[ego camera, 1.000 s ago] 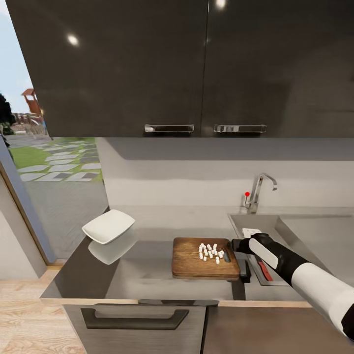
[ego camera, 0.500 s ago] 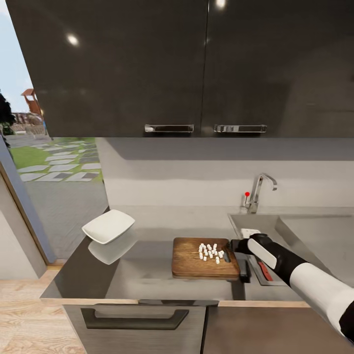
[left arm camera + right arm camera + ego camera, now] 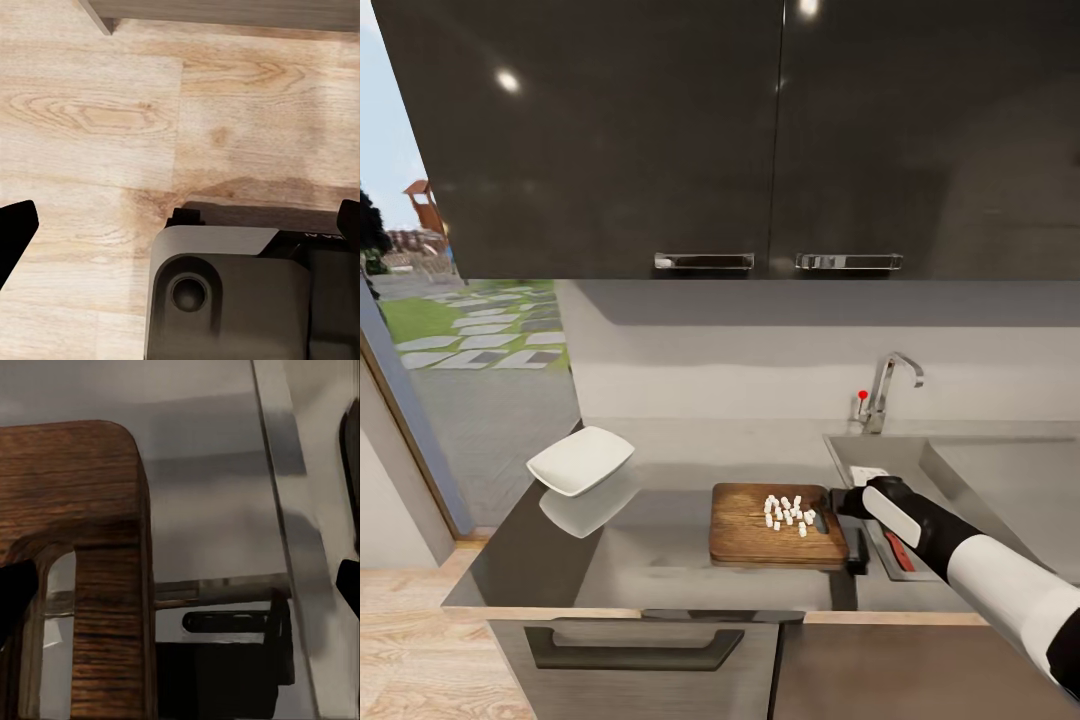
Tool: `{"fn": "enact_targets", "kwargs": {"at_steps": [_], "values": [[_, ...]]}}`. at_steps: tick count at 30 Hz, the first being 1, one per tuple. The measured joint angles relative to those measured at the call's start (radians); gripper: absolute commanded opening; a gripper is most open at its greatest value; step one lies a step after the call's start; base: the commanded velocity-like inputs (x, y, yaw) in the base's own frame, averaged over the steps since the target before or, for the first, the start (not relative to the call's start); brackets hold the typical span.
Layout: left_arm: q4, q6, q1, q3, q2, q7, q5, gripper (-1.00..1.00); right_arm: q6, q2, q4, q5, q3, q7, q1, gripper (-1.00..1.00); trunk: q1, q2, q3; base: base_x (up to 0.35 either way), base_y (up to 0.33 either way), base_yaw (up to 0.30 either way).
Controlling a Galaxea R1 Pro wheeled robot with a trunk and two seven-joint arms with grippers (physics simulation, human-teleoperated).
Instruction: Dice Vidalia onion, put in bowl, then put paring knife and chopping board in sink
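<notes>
The brown chopping board [image 3: 750,530] lies on the grey countertop [image 3: 650,540] just left of the sink [image 3: 960,470]. A cluster of diced onion [image 3: 788,512] sits on the board's right half. My right gripper [image 3: 838,500] hovers at the board's right end, by the handle slot. In the right wrist view the gripper [image 3: 180,592] is open, with the board's slotted end [image 3: 112,547] between its wide-spread dark fingertips [image 3: 15,604]. The paring knife's red handle [image 3: 898,551] shows in the sink under my right forearm. The white bowl [image 3: 580,460] rests at the counter's far left. My left gripper [image 3: 180,225] is open over the floor.
A chrome tap [image 3: 887,385] with a red knob stands behind the sink. Dark wall cabinets [image 3: 760,140] hang overhead. A window or doorway [image 3: 460,360] opens at the left. A drawer handle [image 3: 630,650] sits under the counter. The robot base [image 3: 240,300] is above the wooden floor [image 3: 112,120].
My right forearm has shifted very slightly near the board's end. The board, onion, bowl and knife have stayed where they were.
</notes>
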Motion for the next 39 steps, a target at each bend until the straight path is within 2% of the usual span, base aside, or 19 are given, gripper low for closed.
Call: {"fn": "enact_targets", "kwargs": {"at_steps": [18,24,39], "values": [[0.0,0.0,0.0,0.0,0.0,0.0,0.0,1.0,0.0,0.001,0.009,0.001,0.001,0.001,0.0,1.0,0.0,0.0,0.0,0.0,0.0,0.0],[0.0,0.0,0.0,0.0,0.0,0.0,0.0,1.0,0.001,0.017,0.01,0.052,0.001,0.001,0.0,1.0,0.0,0.0,0.0,0.0,0.0,0.0],[0.0,0.001,0.0,0.0,0.0,0.0,0.0,1.0,0.001,0.023,0.015,0.059,0.001,0.001,0.0,1.0,0.0,0.0,0.0,0.0,0.0,0.0]]}}
